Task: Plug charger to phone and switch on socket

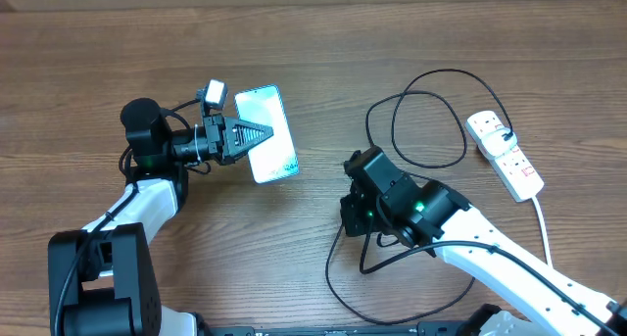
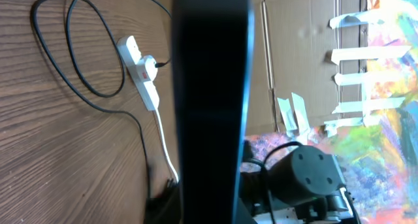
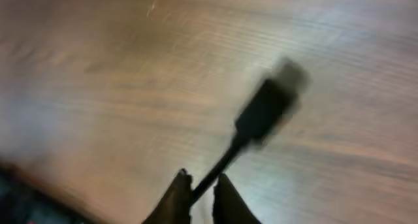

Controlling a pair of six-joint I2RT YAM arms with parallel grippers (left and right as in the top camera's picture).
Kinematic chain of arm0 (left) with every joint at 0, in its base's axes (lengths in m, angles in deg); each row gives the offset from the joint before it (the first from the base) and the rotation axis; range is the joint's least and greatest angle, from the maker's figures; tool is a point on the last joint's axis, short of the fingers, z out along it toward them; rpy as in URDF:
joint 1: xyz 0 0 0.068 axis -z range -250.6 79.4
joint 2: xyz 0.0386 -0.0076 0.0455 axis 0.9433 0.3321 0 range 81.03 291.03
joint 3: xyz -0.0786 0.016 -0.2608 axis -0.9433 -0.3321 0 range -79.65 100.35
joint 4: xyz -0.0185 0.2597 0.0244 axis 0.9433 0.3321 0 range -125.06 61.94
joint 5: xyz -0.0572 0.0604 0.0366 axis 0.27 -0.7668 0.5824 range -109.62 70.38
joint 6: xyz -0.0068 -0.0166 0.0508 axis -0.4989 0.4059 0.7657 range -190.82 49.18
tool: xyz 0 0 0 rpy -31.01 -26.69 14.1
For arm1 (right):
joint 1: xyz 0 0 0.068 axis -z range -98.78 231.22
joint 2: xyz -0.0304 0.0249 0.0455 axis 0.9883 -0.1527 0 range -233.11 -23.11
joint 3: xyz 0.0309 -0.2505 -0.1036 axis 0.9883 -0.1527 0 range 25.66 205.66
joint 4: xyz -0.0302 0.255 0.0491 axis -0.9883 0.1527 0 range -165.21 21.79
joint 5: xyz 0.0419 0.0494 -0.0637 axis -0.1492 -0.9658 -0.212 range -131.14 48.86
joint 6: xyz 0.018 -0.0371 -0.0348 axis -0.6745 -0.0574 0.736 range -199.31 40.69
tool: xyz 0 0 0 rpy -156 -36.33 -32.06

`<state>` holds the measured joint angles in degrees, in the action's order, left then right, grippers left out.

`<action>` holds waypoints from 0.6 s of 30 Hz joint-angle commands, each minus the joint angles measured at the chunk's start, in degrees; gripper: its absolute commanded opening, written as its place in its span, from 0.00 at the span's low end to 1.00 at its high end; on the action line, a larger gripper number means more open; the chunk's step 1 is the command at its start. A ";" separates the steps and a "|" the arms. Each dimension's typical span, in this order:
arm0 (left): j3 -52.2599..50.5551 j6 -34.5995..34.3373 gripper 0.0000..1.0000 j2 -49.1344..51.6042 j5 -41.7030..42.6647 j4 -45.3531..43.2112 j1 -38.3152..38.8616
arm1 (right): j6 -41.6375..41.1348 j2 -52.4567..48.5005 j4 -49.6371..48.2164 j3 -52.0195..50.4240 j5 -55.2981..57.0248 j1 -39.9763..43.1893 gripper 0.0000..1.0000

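Note:
My left gripper (image 1: 257,134) is shut on the phone (image 1: 275,156) and holds it tilted above the table, lit screen up. In the left wrist view the phone (image 2: 212,100) shows edge-on as a dark slab. My right gripper (image 3: 200,192) is slightly open around the thin black charger cable just behind its connector tip (image 3: 269,106), which is blurred and points away over the wood. In the overhead view this gripper (image 1: 356,169) is right of the phone, apart from it. The charger cable (image 1: 446,72) loops to the white power strip (image 1: 506,156), where a white plug sits.
The power strip (image 2: 140,70) and cable loops (image 2: 70,54) also show in the left wrist view, with the strip's white cord trailing toward the front edge. More black cable loops on the table under my right arm (image 1: 460,228). Cardboard and taped paper stand beyond the table.

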<state>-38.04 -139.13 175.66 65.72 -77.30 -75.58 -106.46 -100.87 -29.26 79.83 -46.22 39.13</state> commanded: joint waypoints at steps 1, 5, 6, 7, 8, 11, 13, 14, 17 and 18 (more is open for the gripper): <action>1.31 2.58 0.04 -0.13 1.27 -0.39 0.07 | -0.07 -4.79 -4.90 -3.98 6.95 -0.28 0.17; 1.31 2.58 0.04 -0.13 1.27 -0.39 0.07 | -0.09 -10.99 -8.20 -3.85 6.95 -0.28 0.41; 1.31 2.58 0.04 -0.13 1.27 -0.39 0.07 | -0.09 -11.34 -8.48 -3.80 6.95 -0.28 0.49; 1.31 2.58 0.04 -0.13 1.25 -0.39 0.04 | -0.11 -11.47 -8.68 -3.65 6.97 -0.26 0.67; 1.31 2.62 0.04 -0.13 1.16 -0.42 0.04 | -0.24 -11.47 -8.68 -3.45 7.15 -0.13 0.78; 1.31 2.80 0.04 -0.13 -0.35 -0.42 -0.02 | -3.34 -11.47 -9.70 -2.16 8.70 0.15 0.90; 1.31 2.78 0.04 -0.13 -1.68 -0.42 -0.31 | -4.66 -11.54 -9.92 -1.92 9.29 0.15 0.89; 1.31 2.75 0.04 -0.13 -2.29 -0.42 -0.59 | -5.92 -11.56 -9.88 -1.92 9.64 0.13 0.88; 1.31 2.71 0.04 -0.13 -2.89 -0.39 -1.42 | -7.65 -12.26 -10.14 -1.92 11.67 -0.11 0.83; 1.31 2.51 0.04 -0.13 -3.02 -0.39 -2.12 | -7.93 -13.16 -10.86 -1.92 12.66 -0.59 0.80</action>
<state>-38.04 -138.08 175.66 63.77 -77.30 -76.04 -111.75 -112.80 -39.03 76.38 -36.91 39.18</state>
